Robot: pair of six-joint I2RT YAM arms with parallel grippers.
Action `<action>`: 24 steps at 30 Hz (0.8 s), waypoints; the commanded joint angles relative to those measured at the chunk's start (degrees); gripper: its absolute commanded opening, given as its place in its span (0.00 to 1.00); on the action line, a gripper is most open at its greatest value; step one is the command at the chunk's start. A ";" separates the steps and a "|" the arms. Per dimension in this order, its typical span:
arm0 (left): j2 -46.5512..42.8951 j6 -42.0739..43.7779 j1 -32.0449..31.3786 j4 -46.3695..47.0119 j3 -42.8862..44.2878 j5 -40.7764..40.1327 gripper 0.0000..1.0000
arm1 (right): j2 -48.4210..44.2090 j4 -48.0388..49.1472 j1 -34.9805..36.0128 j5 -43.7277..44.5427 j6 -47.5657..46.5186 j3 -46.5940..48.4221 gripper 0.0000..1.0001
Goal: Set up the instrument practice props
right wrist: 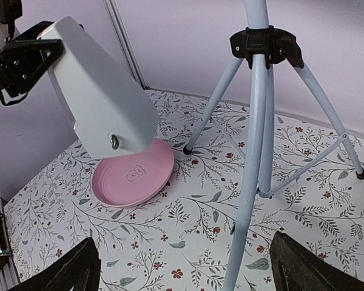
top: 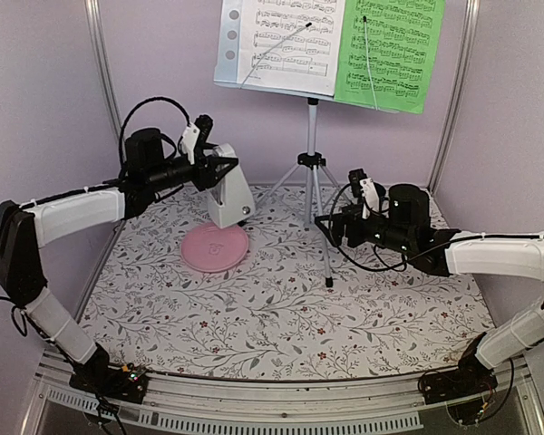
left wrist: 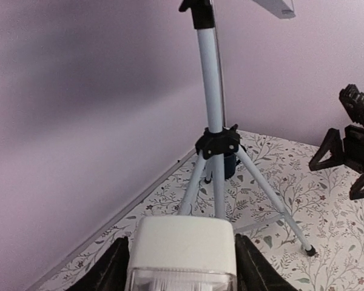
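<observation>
Left gripper (top: 219,165): closed on the narrow top of the white metronome (top: 231,201). From its own wrist camera the dark fingers (left wrist: 109,273) press both flanks of the pale body.
Metronome: held off the table (top: 281,335), tilted so that its side, with a small metal key in it, faces the right wrist camera. It hangs over the far edge of the pink plate (top: 215,249). Whether its lowest edge touches the plate cannot be told.
Left arm: reaches from the left side across to the back left of the table, wrist level.
Right gripper (top: 334,228): jaws spread wide and holding nothing.
Right gripper position: well above the table, just beside the front leg of the music stand (top: 311,163). In the right wrist view that leg rises between the two fingers (right wrist: 67,270), nearer one than the other, and no contact shows.
Right arm: comes in from the right side, forearm roughly level, gripper pointing toward the middle.
Music stand: upright at the back centre on its silver tripod, all three feet on the floral table. Its pale blue-grey perforated desk is at the top, before the lilac wall (top: 45,91).
White sheet (top: 286,41): on the left half of the desk, under a thin wire holder.
Green sheet (top: 390,50): on the right half, touching the white one edge to edge.
Pink plate: flat on the table, left of the tripod, well apart from the right gripper.
Behind the tripod: a dark blue object (left wrist: 229,165) shows in the left wrist view, mostly hidden by the legs.
</observation>
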 commanded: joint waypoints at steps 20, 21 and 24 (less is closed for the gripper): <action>-1.71 -17.68 -27.82 25.24 -21.97 -42.78 0.09 | 0.01 -0.52 -0.12 -3.49 1.66 0.76 0.99; -0.95 -18.29 -28.25 25.53 -21.56 -43.92 0.10 | 0.17 -0.52 -0.17 -3.52 1.63 0.92 0.99; 2.20 -19.05 -29.78 26.23 -20.26 -48.63 0.13 | 1.05 -0.45 -0.07 -4.03 1.52 1.59 0.99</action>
